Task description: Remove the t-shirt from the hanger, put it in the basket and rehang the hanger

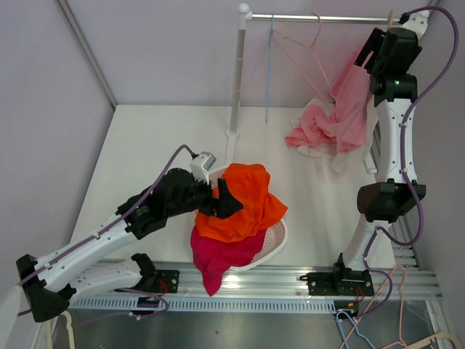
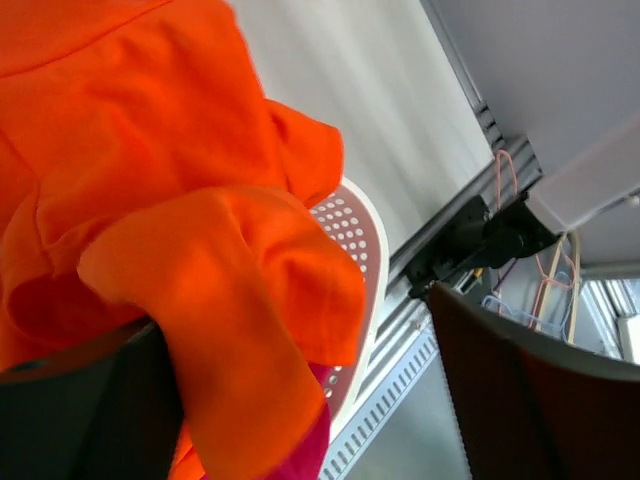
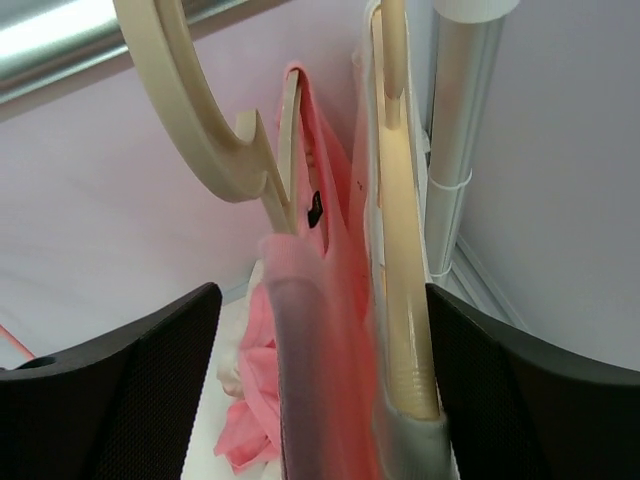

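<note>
A pink t-shirt [image 1: 352, 98] hangs on a cream hanger [image 3: 400, 250] at the right end of the rack's rod [image 1: 320, 17]. In the right wrist view the shirt [image 3: 320, 370] drapes over the hanger's arm. My right gripper [image 1: 367, 58] is up at the hanger. It is open [image 3: 322, 300], with one finger on each side of the hanger and shirt. My left gripper [image 1: 221, 198] is low over the basket, open [image 2: 295, 320], with an orange shirt [image 2: 150, 150] lying over its left finger.
A white perforated basket [image 1: 276, 236] near the front edge holds the orange shirt [image 1: 243, 200] and a magenta garment [image 1: 218, 258]. A pink and white clothes pile [image 1: 316, 134] lies under the rack. Wire hangers [image 1: 305, 43] hang on the rod. The rack's post [image 1: 236, 80] stands mid-table.
</note>
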Controlling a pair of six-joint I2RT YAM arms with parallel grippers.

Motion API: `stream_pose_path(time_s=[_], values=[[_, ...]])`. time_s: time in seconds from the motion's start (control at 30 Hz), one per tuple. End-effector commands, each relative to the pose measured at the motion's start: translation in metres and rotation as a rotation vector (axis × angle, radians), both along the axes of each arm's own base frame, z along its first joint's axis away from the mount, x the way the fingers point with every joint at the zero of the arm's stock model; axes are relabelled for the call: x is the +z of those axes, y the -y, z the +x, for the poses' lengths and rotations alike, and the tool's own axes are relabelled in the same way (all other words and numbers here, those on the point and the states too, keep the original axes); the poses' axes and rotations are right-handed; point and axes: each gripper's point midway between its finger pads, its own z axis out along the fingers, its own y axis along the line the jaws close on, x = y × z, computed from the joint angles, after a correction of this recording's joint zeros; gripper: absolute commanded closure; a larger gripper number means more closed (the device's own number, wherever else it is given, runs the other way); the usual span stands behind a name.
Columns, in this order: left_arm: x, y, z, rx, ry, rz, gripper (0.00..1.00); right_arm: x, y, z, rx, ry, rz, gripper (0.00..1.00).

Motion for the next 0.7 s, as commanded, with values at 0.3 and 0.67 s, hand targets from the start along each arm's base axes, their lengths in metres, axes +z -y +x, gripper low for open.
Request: stream_pose_path(time_s=[0.3,0.67], values=[[0.020,-0.042,0.027,0.207,0.106,0.110,0.01,0.037,-0.002,0.006,0.050,0.102,-0.024,0.19],[0.021,-0.068,0.033,0.309,0.123,0.187,0.01,0.059,0.009,-0.057,-0.090,0.094,-0.013,0.11]])
